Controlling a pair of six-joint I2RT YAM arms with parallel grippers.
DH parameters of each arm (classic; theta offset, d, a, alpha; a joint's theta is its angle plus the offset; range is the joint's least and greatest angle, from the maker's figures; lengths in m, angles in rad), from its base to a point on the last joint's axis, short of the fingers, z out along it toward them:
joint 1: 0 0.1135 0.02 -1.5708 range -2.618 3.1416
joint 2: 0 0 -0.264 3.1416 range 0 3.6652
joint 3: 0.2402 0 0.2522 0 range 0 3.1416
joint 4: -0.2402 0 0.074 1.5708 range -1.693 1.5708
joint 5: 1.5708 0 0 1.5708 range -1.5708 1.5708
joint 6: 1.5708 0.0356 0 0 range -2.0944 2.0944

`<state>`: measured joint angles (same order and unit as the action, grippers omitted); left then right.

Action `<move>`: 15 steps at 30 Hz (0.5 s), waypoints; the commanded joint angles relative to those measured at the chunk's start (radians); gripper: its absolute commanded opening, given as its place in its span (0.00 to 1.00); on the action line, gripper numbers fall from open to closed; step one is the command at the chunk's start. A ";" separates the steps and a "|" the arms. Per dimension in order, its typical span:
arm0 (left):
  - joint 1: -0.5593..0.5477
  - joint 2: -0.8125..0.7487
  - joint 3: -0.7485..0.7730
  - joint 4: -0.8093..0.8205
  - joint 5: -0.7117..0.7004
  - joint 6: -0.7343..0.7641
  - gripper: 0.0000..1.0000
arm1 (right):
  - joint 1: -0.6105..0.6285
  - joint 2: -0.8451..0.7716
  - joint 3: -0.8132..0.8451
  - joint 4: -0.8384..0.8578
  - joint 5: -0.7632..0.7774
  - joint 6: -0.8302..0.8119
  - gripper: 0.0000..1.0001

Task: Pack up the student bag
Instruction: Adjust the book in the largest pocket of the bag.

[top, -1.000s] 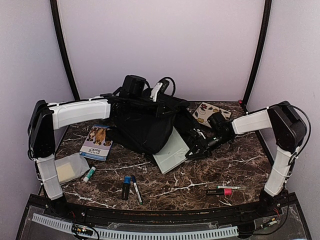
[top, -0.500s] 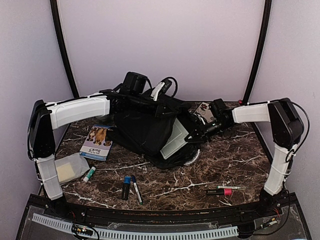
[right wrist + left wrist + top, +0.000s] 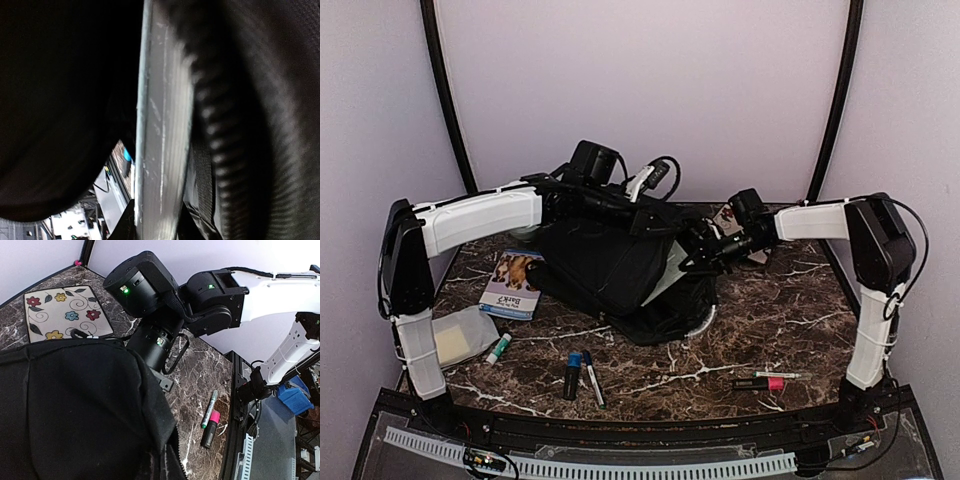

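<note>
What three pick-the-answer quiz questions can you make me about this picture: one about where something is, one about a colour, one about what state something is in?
1. Where is the dog booklet?
A. On the table, beside the backpack on the left arm's side
B. Inside the bag
C. On the right arm

2. What colour is one end of the highlighter?
A. Yellow
B. Orange
C. Pink

3. What state is the grey flat board in?
A. Lying flat on the marble
B. Partly inside the backpack, gripped by the right gripper
C. Standing on the booklet

Answers:
1 A, the top view shows it lying flat there.
2 C, the pink end shows against the dark marble.
3 B, the right wrist view shows black fabric on both sides of it.
</note>
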<state>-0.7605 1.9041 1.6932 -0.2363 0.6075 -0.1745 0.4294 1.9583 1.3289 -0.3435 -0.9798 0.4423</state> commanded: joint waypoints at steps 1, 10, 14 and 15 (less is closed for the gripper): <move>-0.029 -0.013 0.072 0.092 0.108 -0.017 0.00 | 0.053 0.034 0.037 0.289 -0.068 0.140 0.00; -0.021 -0.025 0.096 0.011 -0.033 0.076 0.00 | 0.072 -0.055 -0.053 0.271 -0.094 0.091 0.00; 0.001 -0.016 0.069 0.061 -0.038 0.062 0.00 | 0.078 -0.158 -0.141 0.236 -0.113 0.037 0.00; 0.001 -0.008 0.077 0.067 -0.031 0.061 0.00 | 0.079 -0.174 -0.159 0.233 -0.117 0.036 0.00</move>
<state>-0.7639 1.9469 1.7393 -0.2825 0.5625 -0.1383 0.4911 1.9171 1.2095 -0.1917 -0.9936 0.5495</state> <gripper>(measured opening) 0.023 0.175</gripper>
